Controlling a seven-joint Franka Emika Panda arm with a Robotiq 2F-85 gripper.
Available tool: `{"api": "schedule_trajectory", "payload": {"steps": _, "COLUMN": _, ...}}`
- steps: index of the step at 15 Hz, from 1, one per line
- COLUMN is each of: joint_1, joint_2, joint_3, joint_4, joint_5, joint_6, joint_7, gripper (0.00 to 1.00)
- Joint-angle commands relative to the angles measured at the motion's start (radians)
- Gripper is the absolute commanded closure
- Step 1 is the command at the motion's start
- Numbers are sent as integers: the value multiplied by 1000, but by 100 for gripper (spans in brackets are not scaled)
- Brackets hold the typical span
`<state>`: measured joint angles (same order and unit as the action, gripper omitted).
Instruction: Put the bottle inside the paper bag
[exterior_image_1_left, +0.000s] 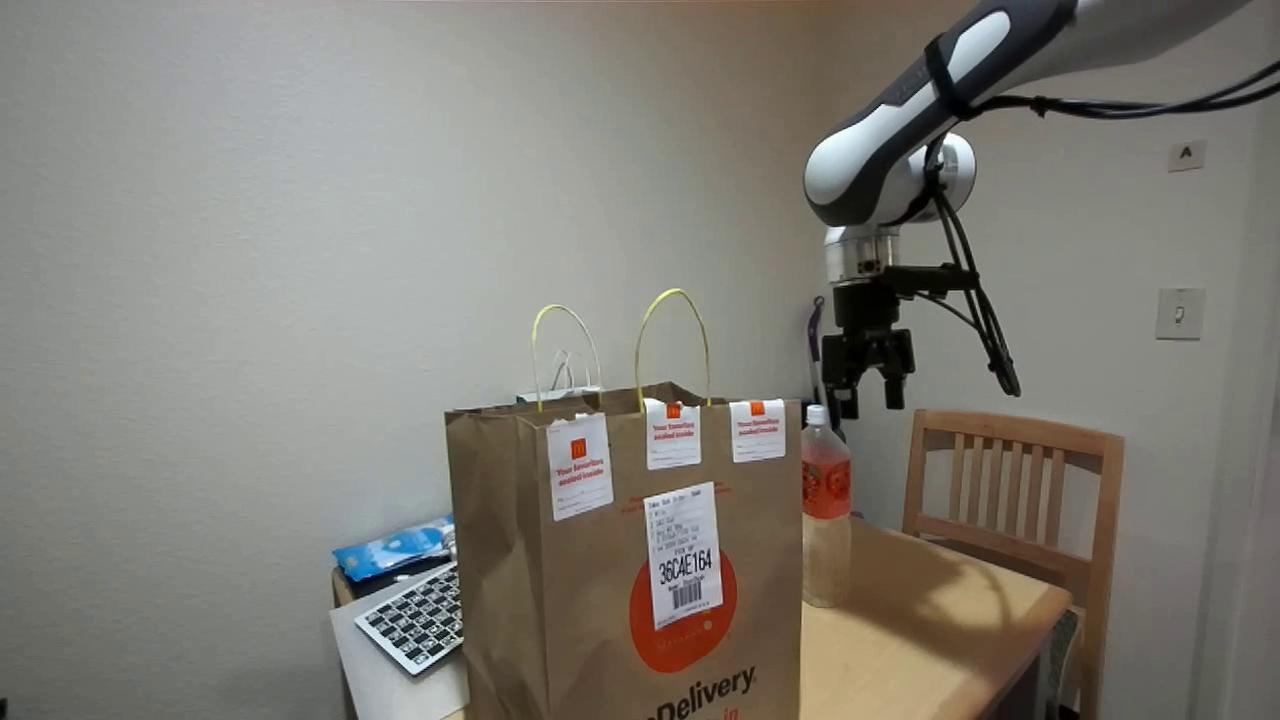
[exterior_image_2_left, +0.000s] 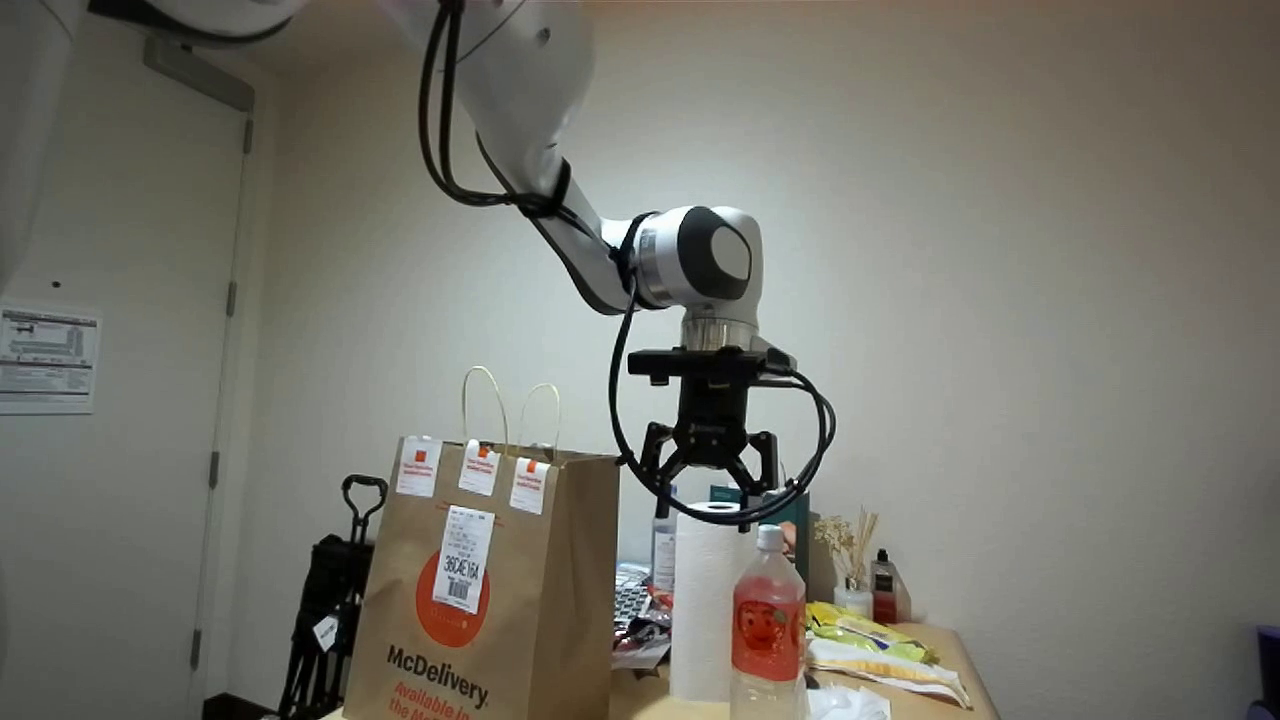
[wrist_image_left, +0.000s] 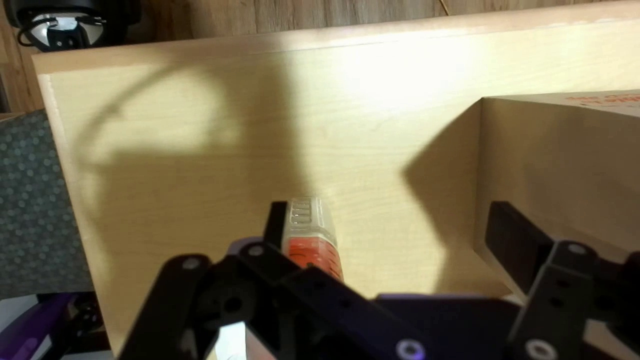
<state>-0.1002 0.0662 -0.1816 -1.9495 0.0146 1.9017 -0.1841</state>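
Wrist view gives you the gripper (wrist_image_left: 395, 232) over the pale, faintly grained table (wrist_image_left: 360, 165), its flat-padded black fingers (wrist_image_left: 276, 225) spread wide apart. Close by the finger on the left of that view you see the bottle (wrist_image_left: 310, 220), its lower end squared and ribbed in clear plastic; whether finger and bottle touch, you cannot tell. Across from it rises the smooth brown wall of the paper bag (wrist_image_left: 550, 165), with tabletop between the two. In an exterior view you find the bottle upright on the table, outside the bag and partly hidden by its edge, with a ridged white cap (exterior_image_1_left: 817, 415), sloping shoulders and a red-orange label band (exterior_image_1_left: 827, 485). Your bag stands tall and boxy, its kraft paper creased down the side, with thin looped handles (exterior_image_1_left: 672, 293), white paper tags (exterior_image_1_left: 757, 430) along the top edge and a long receipt (exterior_image_1_left: 684, 560) over a printed orange disc (exterior_image_1_left: 665, 648). Left of it lies a silver keyboard (exterior_image_1_left: 420, 615); off to the right is a slatted wooden chair (exterior_image_1_left: 1015, 432). Behind the bottle in an exterior view you have a soft white paper towel roll (exterior_image_2_left: 700, 600) and, farther right, crinkled glossy packets (exterior_image_2_left: 868, 638).
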Motion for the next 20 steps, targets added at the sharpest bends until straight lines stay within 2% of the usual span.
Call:
{"api": "schedule_trajectory", "payload": {"steps": 1, "joint_1": -18, "joint_2": -2, "joint_3": 18, "joint_4": 2, "joint_5": -1, "joint_6": -2, "joint_7": 0, "gripper": 0}}
{"api": "schedule_trajectory", "payload": {"steps": 3, "joint_1": -30, "joint_2": 49, "joint_3": 11, "joint_4": 37, "joint_5": 29, "joint_6": -1, "joint_7": -8, "gripper": 0}}
{"api": "schedule_trajectory", "payload": {"steps": 7, "joint_1": -63, "joint_2": 166, "joint_3": -1, "joint_4": 134, "joint_5": 12, "joint_6": 25, "joint_7": 4, "gripper": 0}}
{"api": "schedule_trajectory", "payload": {"steps": 11, "joint_1": -84, "joint_2": 263, "joint_3": 22, "joint_4": 269, "joint_5": 14, "joint_6": 23, "joint_7": -18, "gripper": 0}}
{"api": "schedule_trajectory", "payload": {"steps": 12, "joint_1": -84, "joint_2": 221, "joint_3": 16, "joint_4": 203, "joint_5": -4, "joint_6": 22, "joint_7": 3, "gripper": 0}}
{"api": "schedule_trajectory", "payload": {"steps": 15, "joint_1": -82, "joint_2": 260, "joint_3": 29, "joint_4": 260, "joint_5": -4, "joint_6": 23, "joint_7": 3, "gripper": 0}}
{"api": "schedule_trajectory", "payload": {"steps": 20, "joint_1": -105, "joint_2": 306, "joint_3": 48, "joint_4": 305, "joint_5": 34, "joint_6": 38, "joint_7": -82, "gripper": 0}}
